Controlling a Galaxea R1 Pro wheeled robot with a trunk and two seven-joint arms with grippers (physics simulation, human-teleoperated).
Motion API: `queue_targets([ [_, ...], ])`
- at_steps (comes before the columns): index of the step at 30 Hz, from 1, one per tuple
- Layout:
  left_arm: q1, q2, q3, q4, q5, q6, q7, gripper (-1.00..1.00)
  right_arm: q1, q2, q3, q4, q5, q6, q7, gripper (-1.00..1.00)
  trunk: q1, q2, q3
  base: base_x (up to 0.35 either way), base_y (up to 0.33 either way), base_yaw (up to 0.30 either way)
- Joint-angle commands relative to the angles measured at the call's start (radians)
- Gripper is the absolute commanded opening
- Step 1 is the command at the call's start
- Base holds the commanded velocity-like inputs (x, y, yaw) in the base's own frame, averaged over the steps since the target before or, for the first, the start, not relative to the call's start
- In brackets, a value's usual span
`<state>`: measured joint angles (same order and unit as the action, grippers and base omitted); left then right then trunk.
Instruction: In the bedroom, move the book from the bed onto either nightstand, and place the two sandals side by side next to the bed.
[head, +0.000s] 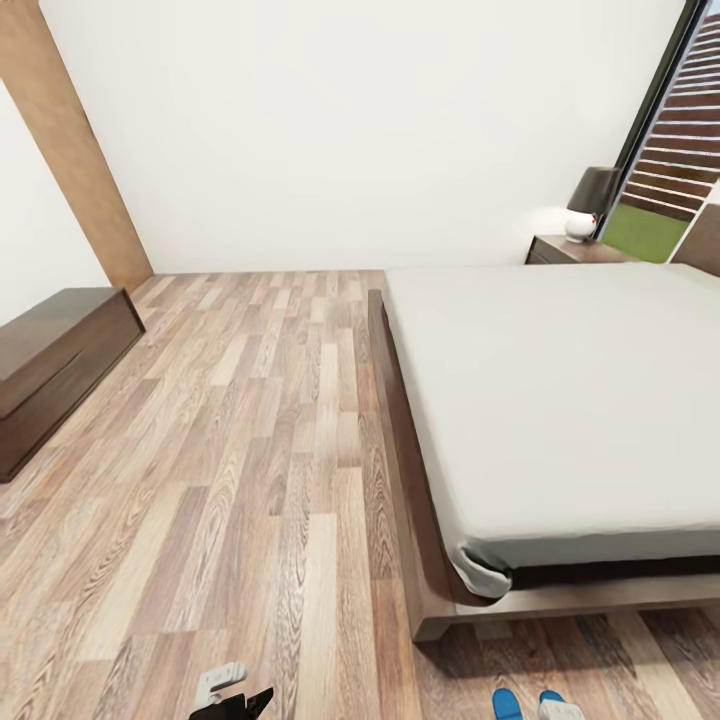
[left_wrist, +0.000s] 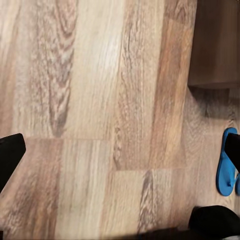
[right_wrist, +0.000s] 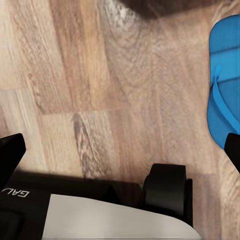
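The bed (head: 560, 400) has a bare off-white mattress on a dark frame, and the book is out of view. A nightstand (head: 565, 250) stands at its far corner by the window. Two blue sandals (head: 507, 705) lie side by side on the floor just off the bed's near corner, cut by the frame edge. My left gripper (left_wrist: 120, 150) hangs open over bare planks, with one blue sandal (left_wrist: 226, 167) beside one finger (left_wrist: 10, 155). My right gripper (right_wrist: 122, 150) is open too, a blue sandal (right_wrist: 225, 80) lying off to one side of it.
A long low dark dresser (head: 50, 360) runs along the left wall next to a wooden door panel (head: 70, 150). A lamp (head: 590, 200) sits on the nightstand. Wood-plank floor (head: 250, 450) spreads between dresser and bed. My own dark base (right_wrist: 100, 210) sits close beneath the right wrist.
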<state>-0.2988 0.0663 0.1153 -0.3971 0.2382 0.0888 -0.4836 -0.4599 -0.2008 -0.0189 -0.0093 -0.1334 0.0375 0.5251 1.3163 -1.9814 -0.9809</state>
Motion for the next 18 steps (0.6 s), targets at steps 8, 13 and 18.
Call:
queue_targets([
  [8,0.000,0.000,0.004,0.000,0.008,0.009,-0.006,1.00,0.000,0.000,-0.001,0.000,-0.010,0.005,0.005,1.00,-0.031,0.056,0.024,0.000,0.000,0.000],
  [13,0.000,0.000,0.004,0.000,0.007,0.009,-0.006,1.00,0.000,0.000,-0.001,0.000,-0.012,0.005,0.006,1.00,-0.050,0.091,0.040,0.000,0.000,0.000],
  [18,0.000,0.000,0.004,0.000,0.007,0.009,-0.006,1.00,0.000,0.000,-0.001,0.000,-0.011,0.004,0.006,1.00,-0.069,0.126,0.056,0.000,0.000,0.000],
])
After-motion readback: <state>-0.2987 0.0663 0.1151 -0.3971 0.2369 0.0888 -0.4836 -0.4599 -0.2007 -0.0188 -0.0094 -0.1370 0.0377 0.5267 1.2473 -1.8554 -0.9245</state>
